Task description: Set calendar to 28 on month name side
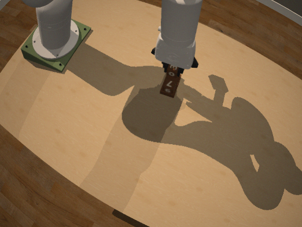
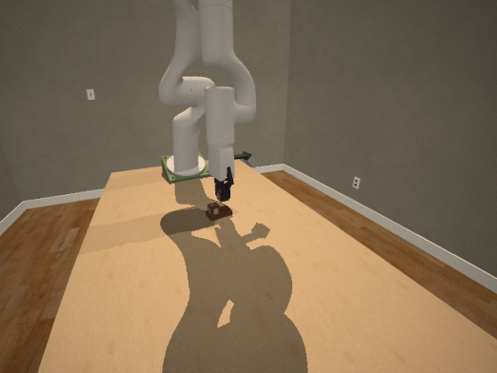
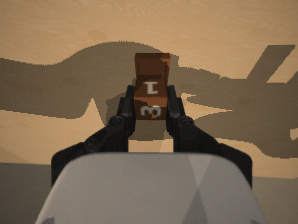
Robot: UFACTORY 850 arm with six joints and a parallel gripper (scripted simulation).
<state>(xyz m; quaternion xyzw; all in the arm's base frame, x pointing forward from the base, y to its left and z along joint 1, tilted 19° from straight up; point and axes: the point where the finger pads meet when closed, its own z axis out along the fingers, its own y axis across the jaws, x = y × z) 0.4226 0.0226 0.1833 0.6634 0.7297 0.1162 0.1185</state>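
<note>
My gripper (image 3: 150, 95) is shut on a brown date cube (image 3: 150, 102), which shows a 1 and a 3 in the wrist view. I hold it a short way above the table, over the small brown tray (image 2: 221, 209). In the exterior view the gripper (image 2: 223, 190) hangs just above the tray's right part. A second cube (image 2: 213, 207) stands in the tray's left part. In the top view the tray (image 1: 168, 85) lies below the gripper (image 1: 173, 69), and a 7 shows on the cube inside it. The wrist view shows the tray (image 3: 152, 65) just beyond the held cube.
The arm's base (image 1: 56, 43) on its green plate stands at the table's far left corner in the top view. The arm casts a large shadow over the table around the tray. The table edge runs along the bottom left.
</note>
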